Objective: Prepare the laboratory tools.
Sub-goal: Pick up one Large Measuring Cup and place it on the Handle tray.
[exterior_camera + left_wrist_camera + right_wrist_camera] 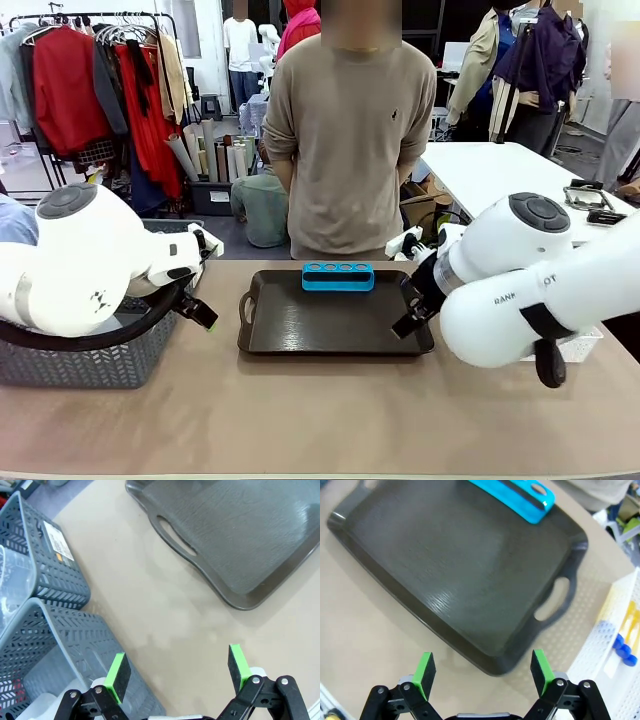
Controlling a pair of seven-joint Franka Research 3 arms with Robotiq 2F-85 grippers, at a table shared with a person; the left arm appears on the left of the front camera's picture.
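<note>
Left fingers (118,672) wide, empty, beside grey baskets (55,580); right fingers (425,669) wide, empty, above dark tray (470,580).

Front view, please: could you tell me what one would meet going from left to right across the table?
Grey basket → left fingers → tray → right fingers → white basket.

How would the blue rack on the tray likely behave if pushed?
The blue rack looks like moulded plastic, so it is probably stiff. Its four holes appear empty, so it is likely light. Being low and long, it should slide on the dark tray rather than tip.
</note>
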